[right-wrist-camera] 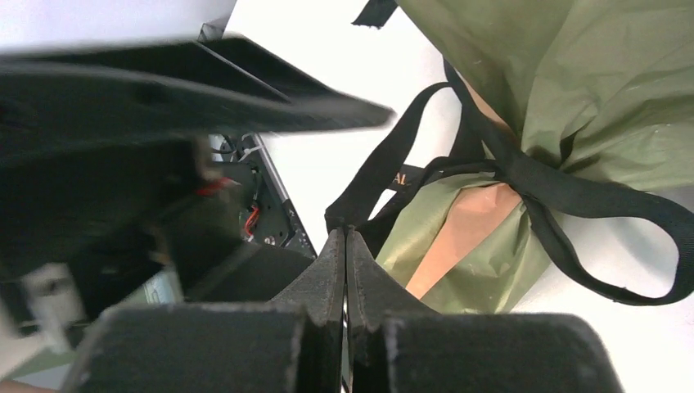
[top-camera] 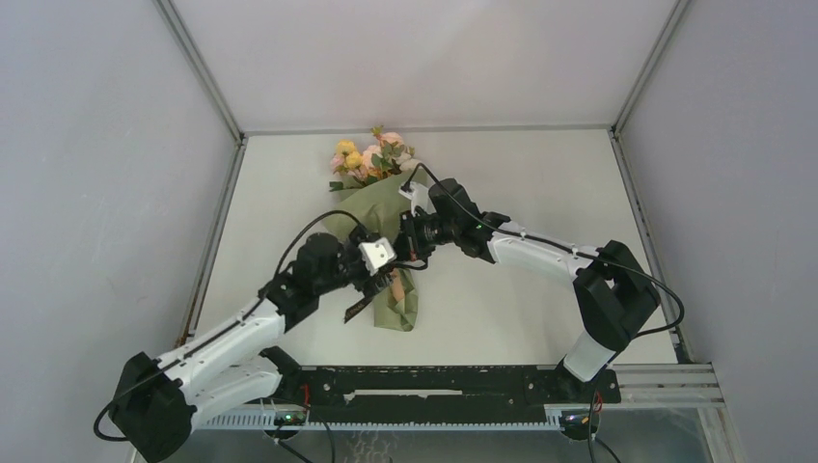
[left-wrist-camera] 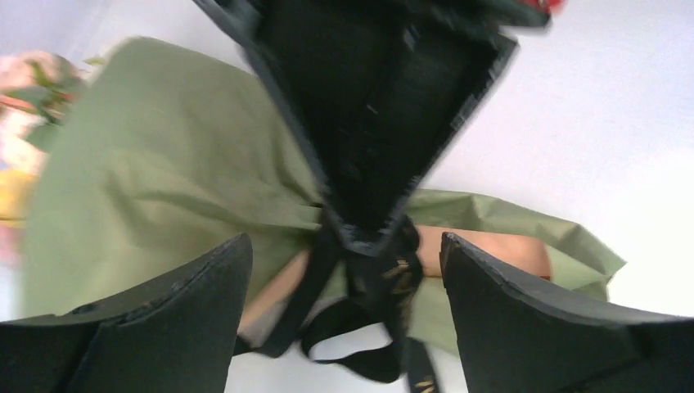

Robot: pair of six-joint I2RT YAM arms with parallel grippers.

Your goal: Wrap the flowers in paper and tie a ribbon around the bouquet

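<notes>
**Black ribbon [right-wrist-camera: 573, 192] cinched round the bouquet [top-camera: 381, 203]**

The left end effector [left-wrist-camera: 342, 246] stands wide open astride the knot, gripping nothing. The bouquet lies mid-desk [top-camera: 540, 174], flowers [top-camera: 367, 154] near the far edge, tail toward the arms. Bare desk surface spreads on both sides. The right end effector [right-wrist-camera: 345, 233] is clamped tight on a ribbon loop.

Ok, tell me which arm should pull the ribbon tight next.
Right, probably. The right claw is shut on a loop of the ribbon tied round the bouquet, so it can simply pull. The left claw stands open astride the ribbon, gripping nothing.
</notes>
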